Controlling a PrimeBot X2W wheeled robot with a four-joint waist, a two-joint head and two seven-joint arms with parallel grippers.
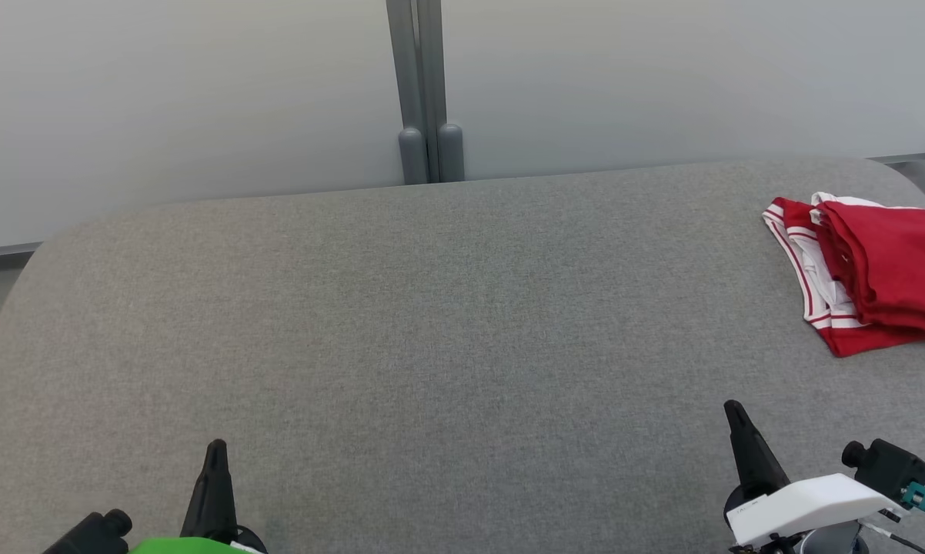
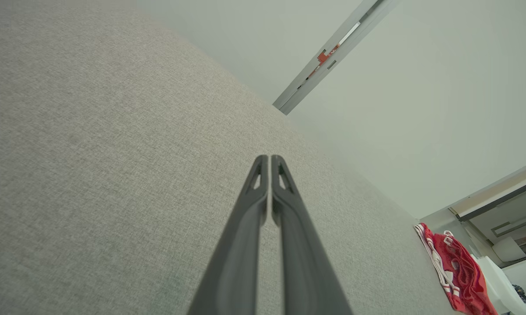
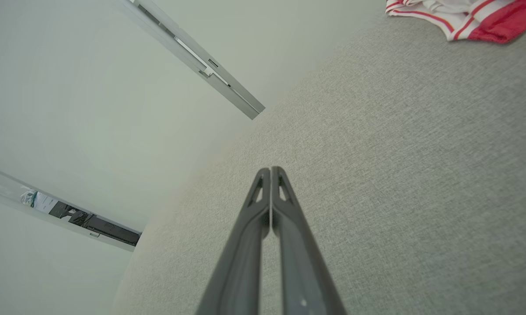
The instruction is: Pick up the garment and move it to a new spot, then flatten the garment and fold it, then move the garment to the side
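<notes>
Closest in, at seven o'clock of the head view, the left gripper (image 1: 216, 454) has its two dark fingers pressed together with nothing between them. The right gripper (image 1: 736, 415), at five o'clock, is closed the same way and also holds nothing. Both point up over the bare grey padded surface (image 1: 432, 323).

The garment (image 1: 886, 269), red with white-striped trim, lies well apart from both grippers at about two o'clock. It is doubled over in layers near the surface's right end and runs past the picture's edge, so its far side is hidden.

This fits two stages. The cloth may be a loose bundle waiting to be carried to the middle, or a folded piece already set aside. The layers sit fairly square but not crisp, so I cannot settle which.

Either way, the handling judgement is the same. It is soft, stacked fabric, and a pinch on the top layer alone would likely peel the stack open. The right arm is the nearer one.
</notes>
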